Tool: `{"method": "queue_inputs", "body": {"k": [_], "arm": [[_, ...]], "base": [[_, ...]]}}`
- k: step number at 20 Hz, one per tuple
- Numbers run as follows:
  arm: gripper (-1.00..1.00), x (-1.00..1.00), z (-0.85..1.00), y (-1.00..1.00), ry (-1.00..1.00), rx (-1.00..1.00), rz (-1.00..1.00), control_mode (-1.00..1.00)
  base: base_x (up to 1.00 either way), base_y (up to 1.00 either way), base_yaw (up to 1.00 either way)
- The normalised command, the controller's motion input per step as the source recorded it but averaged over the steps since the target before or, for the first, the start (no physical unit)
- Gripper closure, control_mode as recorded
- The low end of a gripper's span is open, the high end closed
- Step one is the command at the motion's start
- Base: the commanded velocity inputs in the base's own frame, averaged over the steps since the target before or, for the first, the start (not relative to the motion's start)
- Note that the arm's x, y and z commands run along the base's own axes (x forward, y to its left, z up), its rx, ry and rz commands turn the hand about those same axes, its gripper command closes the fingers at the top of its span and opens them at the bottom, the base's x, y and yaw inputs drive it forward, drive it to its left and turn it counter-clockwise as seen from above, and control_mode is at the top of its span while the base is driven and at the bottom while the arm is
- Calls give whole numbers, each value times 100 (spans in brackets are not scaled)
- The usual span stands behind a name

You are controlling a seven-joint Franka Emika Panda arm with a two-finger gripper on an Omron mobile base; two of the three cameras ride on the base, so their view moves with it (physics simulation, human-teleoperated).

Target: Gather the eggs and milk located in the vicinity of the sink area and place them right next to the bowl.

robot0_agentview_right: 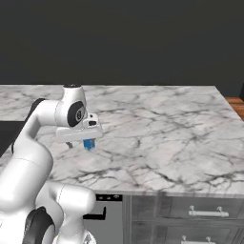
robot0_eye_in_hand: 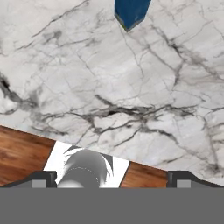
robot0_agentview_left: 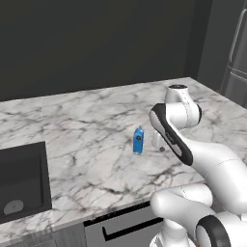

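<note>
**Jaws wide, carton standing free on the marble**

Fingertips come first: in the hand view the two dark tips rise at the bottom edge, far apart, with nothing between them. The gripper (robot0_eye_in_hand: 112, 177) is fully open and holds nothing. Beneath it lies bare marble counter (robot0_eye_in_hand: 144, 92), with the counter's front edge and a strip of wooden floor below that edge.

Just beyond the tips, at the top of the hand view, the base of the milk (robot0_eye_in_hand: 131, 12) shows as a blue corner. From the left base view the milk (robot0_agentview_left: 138, 140) stands upright, just beside the hand, roughly midway between the counter's front and back edges. From the right base view the carton (robot0_agentview_right: 89, 144) peeks out under the wrist. Gripper and carton are close but apart.

Further out, the sink (robot0_agentview_left: 21, 181) sits at the counter's left end near the front edge, well apart from the carton. I cannot make out the bowl or any eggs in these frames.

Judging by the open jaws beside an upright carton, the step in hand is either a reach for it or a release just made; I cannot tell which. For a grasp, the hand should centre on the carton's body, square the fingers to two flat faces and close gently, since a tall narrow box tips easily. For a retreat, lifting straight up avoids clipping it.
</note>
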Motion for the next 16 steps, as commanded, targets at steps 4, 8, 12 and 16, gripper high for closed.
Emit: {"method": "queue_inputs", "body": {"k": [4,8,12,16], "arm": [[-100,0,0,0,2,0,0,-100],[-100,34,2,10,7,-5,-6,-100],[-100,68,30,14,-8,-10,-34,-100],[-100,77,68,38,-29,0,-49,-100]], "base": [[0,0,0],[0,0,0],[0,0,0],[0,0,0]]}}
